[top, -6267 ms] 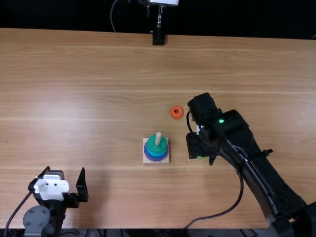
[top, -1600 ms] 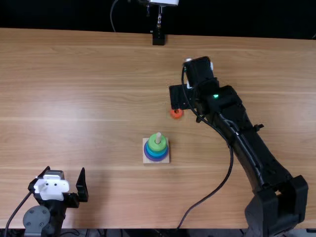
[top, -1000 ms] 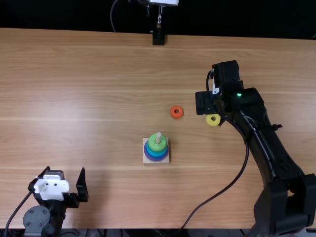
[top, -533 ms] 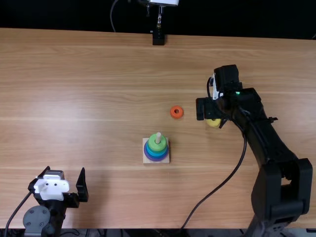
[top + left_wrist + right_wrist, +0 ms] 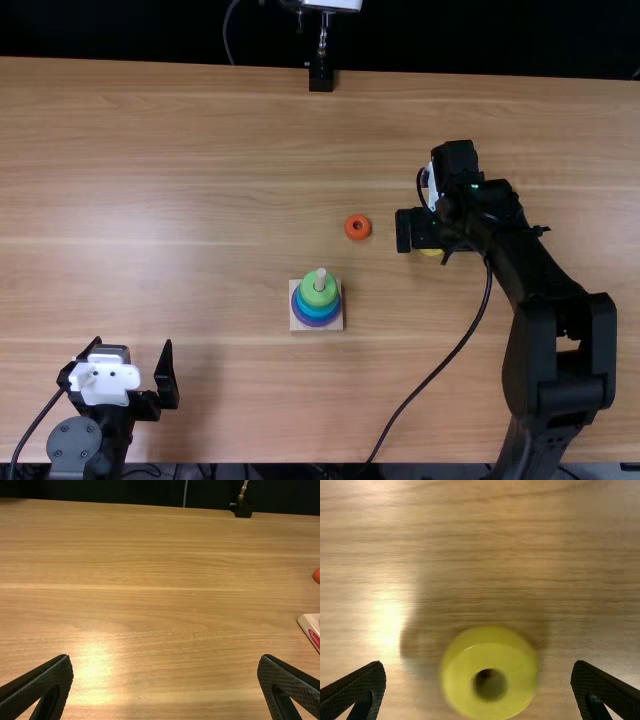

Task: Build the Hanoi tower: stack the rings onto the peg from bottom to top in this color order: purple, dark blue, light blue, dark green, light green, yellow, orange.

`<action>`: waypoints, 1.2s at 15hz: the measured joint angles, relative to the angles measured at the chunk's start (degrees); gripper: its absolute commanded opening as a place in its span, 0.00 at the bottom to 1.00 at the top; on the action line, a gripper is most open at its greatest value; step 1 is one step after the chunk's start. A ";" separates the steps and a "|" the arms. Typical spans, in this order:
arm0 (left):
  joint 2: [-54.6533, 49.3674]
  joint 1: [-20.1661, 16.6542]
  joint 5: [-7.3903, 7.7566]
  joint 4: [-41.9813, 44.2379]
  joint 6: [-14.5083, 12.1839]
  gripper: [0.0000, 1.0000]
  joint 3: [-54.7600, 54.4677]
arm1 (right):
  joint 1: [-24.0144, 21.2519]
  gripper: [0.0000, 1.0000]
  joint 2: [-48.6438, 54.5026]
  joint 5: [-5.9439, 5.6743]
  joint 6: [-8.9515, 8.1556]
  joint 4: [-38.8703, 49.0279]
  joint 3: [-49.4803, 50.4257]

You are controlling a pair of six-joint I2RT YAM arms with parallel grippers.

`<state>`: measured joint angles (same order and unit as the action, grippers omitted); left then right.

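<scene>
Here, I had my right gripper spread empty over the yellow ring, my left gripper also parted and empty.

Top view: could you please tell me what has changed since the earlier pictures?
The light green ring has gone onto the peg. The right gripper moved farther out, then right, over the yellow ring, its fingers open either side. The orange ring and left gripper stayed put.
</scene>
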<state>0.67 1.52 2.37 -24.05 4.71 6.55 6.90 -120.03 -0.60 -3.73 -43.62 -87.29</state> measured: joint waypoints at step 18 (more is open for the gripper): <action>0.02 0.00 0.02 -0.02 0.00 1.00 0.00 | -0.68 0.00 -1.57 -0.02 -0.02 -0.24 -0.02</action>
<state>0.69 1.52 2.39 -24.08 4.71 6.55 6.22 -121.60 -0.62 -3.75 -43.86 -87.31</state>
